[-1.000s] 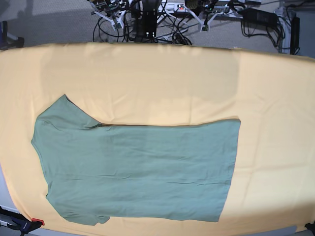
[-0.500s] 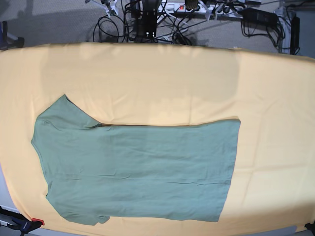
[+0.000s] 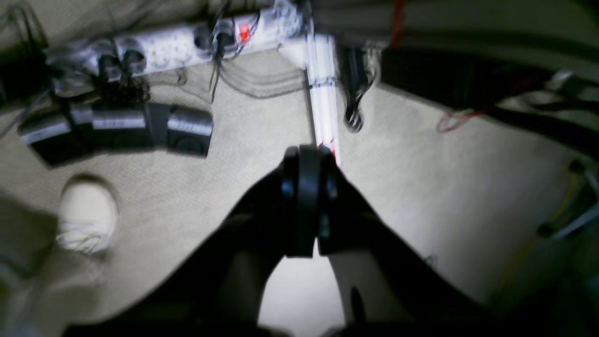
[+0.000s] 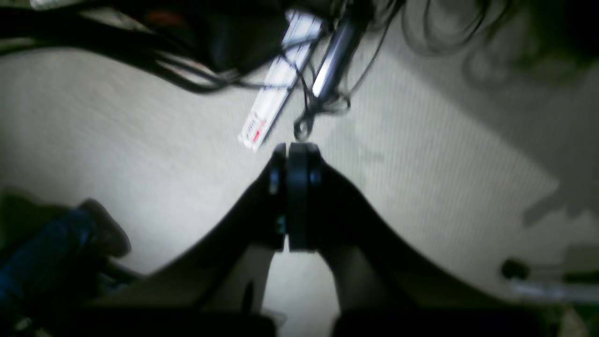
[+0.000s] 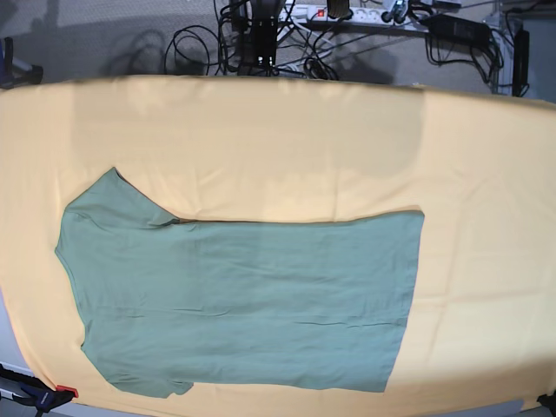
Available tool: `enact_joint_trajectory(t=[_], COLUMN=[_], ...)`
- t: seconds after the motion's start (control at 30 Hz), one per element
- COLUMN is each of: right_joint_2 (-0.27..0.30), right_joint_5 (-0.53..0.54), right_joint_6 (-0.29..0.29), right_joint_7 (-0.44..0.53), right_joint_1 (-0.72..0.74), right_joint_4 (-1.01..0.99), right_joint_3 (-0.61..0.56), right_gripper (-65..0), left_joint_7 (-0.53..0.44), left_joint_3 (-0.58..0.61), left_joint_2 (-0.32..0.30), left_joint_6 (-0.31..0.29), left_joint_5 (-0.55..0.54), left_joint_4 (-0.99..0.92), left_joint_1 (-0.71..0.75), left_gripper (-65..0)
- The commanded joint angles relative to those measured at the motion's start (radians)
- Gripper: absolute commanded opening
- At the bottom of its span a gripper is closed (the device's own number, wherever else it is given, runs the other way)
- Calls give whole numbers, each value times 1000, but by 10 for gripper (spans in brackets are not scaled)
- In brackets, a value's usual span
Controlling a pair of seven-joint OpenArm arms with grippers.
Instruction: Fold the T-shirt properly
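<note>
Base view: T-shirt (image 5: 239,300) flat on yellow cloth (image 5: 278,148); both arms' fingers (image 3: 306,201) (image 4: 292,199) closed (empty).

It looks like a robotics lab: grey carpet floor (image 3: 421,154) with a power strip (image 3: 173,42), tangled cables (image 5: 195,48), and power adapters (image 3: 117,131).

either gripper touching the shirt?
Apart. Wrist views show left gripper and right gripper shut over floor; shirt lies alone in base view.

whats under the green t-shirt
The T-shirt lies flat on the yellow-orange cloth, which shows all around it. What lies beneath the cloth is covered and cannot be seen.
</note>
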Motion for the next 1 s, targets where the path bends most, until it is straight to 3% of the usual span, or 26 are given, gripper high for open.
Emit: enact_joint_trajectory(t=[0.0, 0.2, 0.33, 0.53, 0.97], right_joint_2=[22, 115, 134, 134, 134], right_joint_5=[5, -18, -98, -91, -65], right_joint_6=[-4, -100, -147, -133, -134], right_joint_7=[2, -73, -71, -25, -5], right_joint_1=[-49, -245, -369, -509, -514], right_joint_4=[70, 436, 610, 768, 922], right_joint_3=[1, 32, 112, 277, 517], right_gripper=[-650, -650, -650, -650, -650], left_joint_7=[-6, 40, 105, 110, 143], left_joint_3=[-5, -42, -110, -222, -415], left_joint_2=[-19, -80, -88, -87, -88], left_joint_6=[-1, 29, 31, 31, 30], left_joint_5=[-7, 54, 76, 75, 74], left_joint_4=[66, 393, 579, 769, 984], left_joint_1=[40, 194, 258, 346, 381], left_gripper=[-650, -650, -650, -650, -650])
